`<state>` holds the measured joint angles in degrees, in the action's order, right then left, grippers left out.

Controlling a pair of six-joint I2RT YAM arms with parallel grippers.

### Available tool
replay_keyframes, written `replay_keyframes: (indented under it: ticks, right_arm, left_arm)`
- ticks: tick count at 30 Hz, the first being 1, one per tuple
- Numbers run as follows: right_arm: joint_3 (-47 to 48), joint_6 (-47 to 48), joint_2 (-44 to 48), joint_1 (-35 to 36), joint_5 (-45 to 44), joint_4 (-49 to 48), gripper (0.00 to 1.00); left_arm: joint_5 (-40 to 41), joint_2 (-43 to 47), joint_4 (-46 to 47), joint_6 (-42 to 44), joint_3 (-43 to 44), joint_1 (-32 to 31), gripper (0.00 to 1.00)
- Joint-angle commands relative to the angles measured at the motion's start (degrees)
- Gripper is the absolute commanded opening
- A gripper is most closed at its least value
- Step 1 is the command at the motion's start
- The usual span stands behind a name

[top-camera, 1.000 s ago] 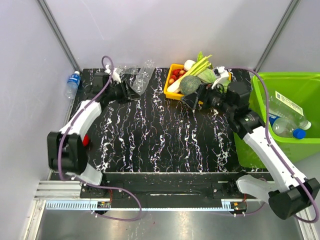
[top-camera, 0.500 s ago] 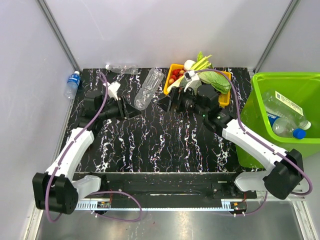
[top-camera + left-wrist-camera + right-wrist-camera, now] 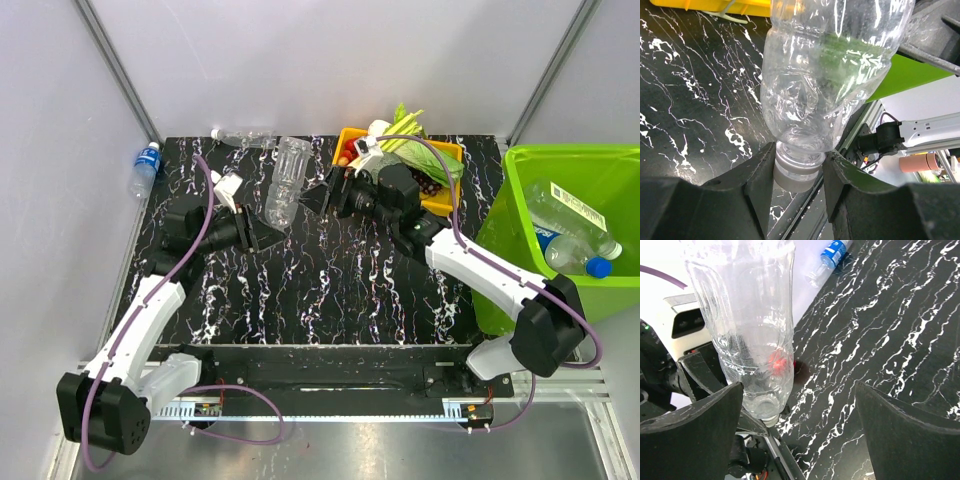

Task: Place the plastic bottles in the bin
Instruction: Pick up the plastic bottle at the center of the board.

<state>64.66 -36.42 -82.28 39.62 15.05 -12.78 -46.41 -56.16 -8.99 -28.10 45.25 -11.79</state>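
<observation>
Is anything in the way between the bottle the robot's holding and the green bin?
Yes. The open right gripper and the right arm behind it lie between the clear bottle, held by the left gripper, and the bin.

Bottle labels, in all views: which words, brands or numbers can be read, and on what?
None can be read.
White-labelled bottle in the bin: print too small.
Blue-labelled bottle left of the table: blurred.
Held bottle: no label.
</observation>
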Motion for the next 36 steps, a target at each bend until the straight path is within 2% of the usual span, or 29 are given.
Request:
replay_keyframes:
  ticks: [1, 8, 16, 25, 36]
  right_arm:
    - [4.07, -1.54, -0.25, 0.37, 0.43, -3.84, 0.97]
    - [3.54, -1.19, 0.37, 0.29, -2.13, -3.22, 0.96]
    - [4.86, -0.76, -0.16, 0.64, -0.9, -4.81, 0.96]
    - [1.87, -0.58, 4.41, 0.81, -4.67, -8.84, 0.96]
    - [2.75, -1.02, 0.9, 1.78, -5.38, -11.04, 0.96]
  left_arm:
    - [-3.59, 2.11, 6.36, -1.08, -0.61, -0.86, 0.0]
    - [-3.95, 3.95, 6.88, -1.08, -0.96, -0.95, 0.0]
    - [-4.04, 3.25, 6.8, -1.0, -0.96, -2.09, 0.0]
    - [-1.05, 3.16, 2.05, 1.56, 1.06, -2.09, 0.0]
    - [-1.13, 2.63, 0.29, 1.47, 1.59, -2.09, 0.0]
